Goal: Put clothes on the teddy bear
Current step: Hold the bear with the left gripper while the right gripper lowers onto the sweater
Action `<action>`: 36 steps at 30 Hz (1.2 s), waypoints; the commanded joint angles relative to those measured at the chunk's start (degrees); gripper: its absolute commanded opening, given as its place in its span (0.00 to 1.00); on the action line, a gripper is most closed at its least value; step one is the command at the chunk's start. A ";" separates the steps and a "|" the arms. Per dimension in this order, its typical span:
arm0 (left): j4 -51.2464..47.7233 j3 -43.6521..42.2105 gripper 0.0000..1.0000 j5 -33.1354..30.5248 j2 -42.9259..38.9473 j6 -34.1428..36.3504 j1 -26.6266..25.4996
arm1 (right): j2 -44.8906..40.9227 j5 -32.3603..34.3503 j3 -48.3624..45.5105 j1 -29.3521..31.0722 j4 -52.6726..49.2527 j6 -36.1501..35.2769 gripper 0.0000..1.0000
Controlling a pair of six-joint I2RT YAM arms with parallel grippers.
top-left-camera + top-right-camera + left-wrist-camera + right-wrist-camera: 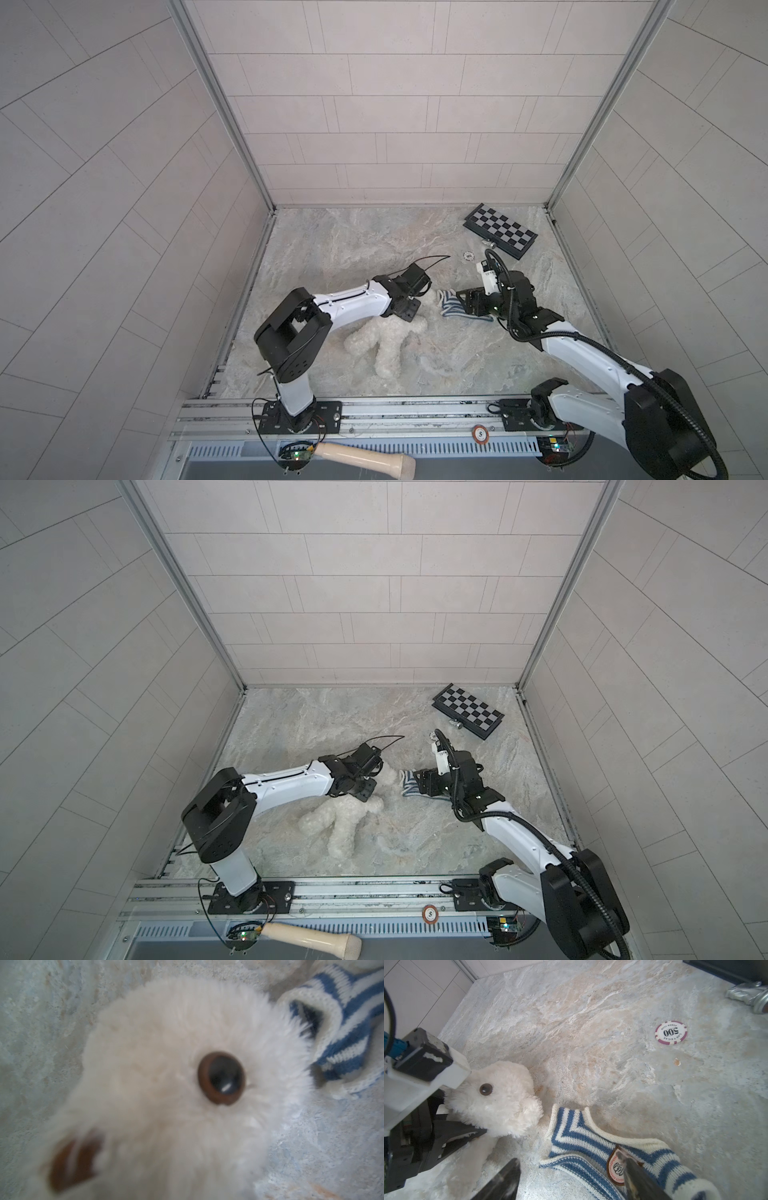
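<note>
Cream-white plush, the teddy bear (386,345) lies on the marble-patterned table (332,249). Its head is near the table's middle, and in both top views its body and long limbs trail off toward 7 o'clock. The left gripper (409,309) is down over the bear's head and hides most of it from above. The right wrist view shows one dark finger (467,1132) lying against the fur just under the head. The other finger is hidden, so I cannot tell whether the jaws are clamped on the bear or only rest beside it. The left wrist view is filled with blurred fur, one brown bead eye (221,1078) and the nose (74,1163). At 3 o'clock of the head, just beside it but apart, a blue-and-white striped shirt (581,1142) lies flat with a sleeve opening toward the bear. The right gripper (568,1157) sits low over the shirt with its jaws spread wide and nothing clamped between them. One fingertip is over the chest badge (614,1165) and the other is over bare table by the shirt's edge. A poker chip (671,1032) lies at 1 o'clock of the table's middle. Beyond it, in the 1 o'clock corner, is a folded chessboard (500,230) with a small silver object (747,994) at its near edge.
</note>
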 commanded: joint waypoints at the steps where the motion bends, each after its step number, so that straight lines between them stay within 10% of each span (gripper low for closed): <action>1: 0.81 -1.87 0.34 -0.74 -4.91 1.20 0.20 | -1.02 2.19 2.56 1.04 -7.81 0.50 0.78; 10: 6.27 -9.50 0.19 3.25 -14.40 -3.16 1.61 | 1.87 8.62 13.34 2.86 -26.37 -3.65 0.77; 23: 7.27 -12.57 0.20 7.03 -23.07 -6.32 5.61 | 27.38 7.34 33.00 4.71 -47.46 -18.86 0.68; 36: 2.76 -12.43 0.23 5.68 -27.28 -7.89 7.95 | 38.67 5.39 36.33 8.43 -40.35 -19.61 0.58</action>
